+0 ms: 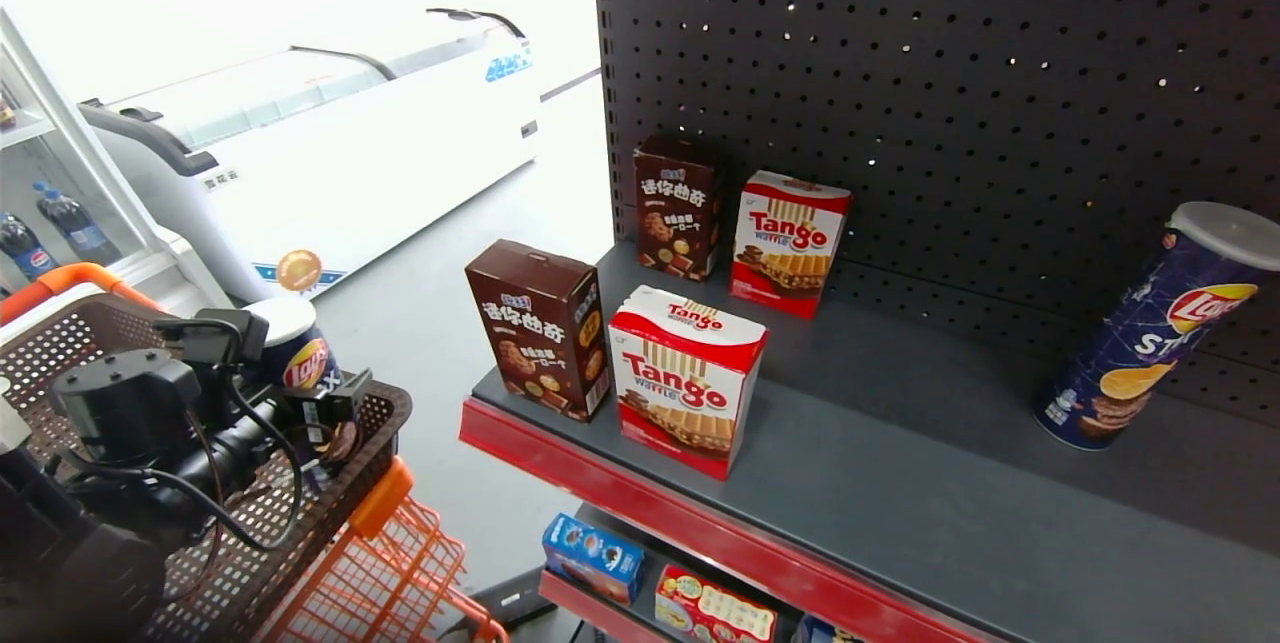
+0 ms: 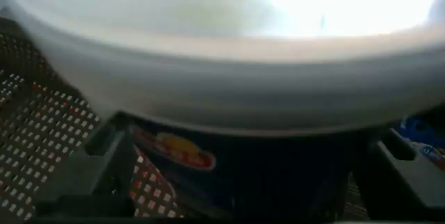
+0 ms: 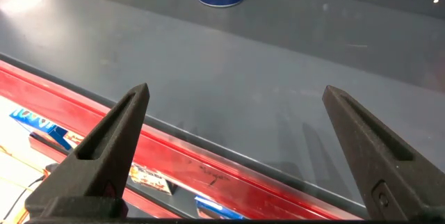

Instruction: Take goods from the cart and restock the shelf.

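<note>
Pickup step: clamping left gripper (image 1: 325, 411) on chips can (image 1: 300, 358) at cart (image 1: 70, 338) corner; holding right gripper (image 3: 236, 92) apart above shelf (image 3: 229, 64) front edge; next, likely lifting straight up.

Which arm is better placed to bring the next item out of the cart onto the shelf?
Left. The left gripper sits in the cart at the chip can. The right gripper hangs above the shelf, jaws open and empty, away from the cart.
</note>
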Available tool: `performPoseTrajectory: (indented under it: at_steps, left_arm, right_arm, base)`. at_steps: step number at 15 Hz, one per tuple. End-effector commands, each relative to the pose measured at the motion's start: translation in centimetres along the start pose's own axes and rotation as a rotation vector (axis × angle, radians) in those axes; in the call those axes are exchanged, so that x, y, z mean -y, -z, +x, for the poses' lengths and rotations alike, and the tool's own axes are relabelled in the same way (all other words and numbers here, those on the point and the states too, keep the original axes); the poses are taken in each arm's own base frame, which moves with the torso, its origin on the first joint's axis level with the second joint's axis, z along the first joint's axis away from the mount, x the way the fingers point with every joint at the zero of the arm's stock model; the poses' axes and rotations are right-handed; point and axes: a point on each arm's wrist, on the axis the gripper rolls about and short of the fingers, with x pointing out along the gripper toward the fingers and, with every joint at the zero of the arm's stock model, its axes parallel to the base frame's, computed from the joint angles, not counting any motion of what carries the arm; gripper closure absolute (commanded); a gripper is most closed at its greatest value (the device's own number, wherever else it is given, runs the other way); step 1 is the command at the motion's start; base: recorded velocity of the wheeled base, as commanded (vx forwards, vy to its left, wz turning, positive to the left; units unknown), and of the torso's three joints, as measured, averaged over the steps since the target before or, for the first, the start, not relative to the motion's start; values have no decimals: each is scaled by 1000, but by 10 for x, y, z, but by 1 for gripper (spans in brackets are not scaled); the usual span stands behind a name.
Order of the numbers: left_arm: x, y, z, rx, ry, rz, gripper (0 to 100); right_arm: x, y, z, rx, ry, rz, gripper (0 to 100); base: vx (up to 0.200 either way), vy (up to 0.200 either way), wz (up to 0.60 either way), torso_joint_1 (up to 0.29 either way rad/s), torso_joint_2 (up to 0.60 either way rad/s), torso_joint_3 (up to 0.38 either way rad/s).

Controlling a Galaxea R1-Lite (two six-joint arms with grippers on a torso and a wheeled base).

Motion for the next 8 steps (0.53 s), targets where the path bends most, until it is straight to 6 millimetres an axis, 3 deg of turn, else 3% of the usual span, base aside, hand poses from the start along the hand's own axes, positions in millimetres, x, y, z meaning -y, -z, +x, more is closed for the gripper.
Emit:
performPoseTrajectory:
  at_steps: [1, 8]
  left_arm:
    - [4, -2, 6, 14, 12, -1, 100]
    - [7, -23, 3, 95, 21, 14, 100]
  right_arm:
    - [0, 0, 0, 1, 0, -2, 0]
    - [0, 0, 0, 1, 0, 0, 0]
  base:
    - [0, 0, 0, 0, 0, 0]
    - [0, 0, 0, 0, 0, 0]
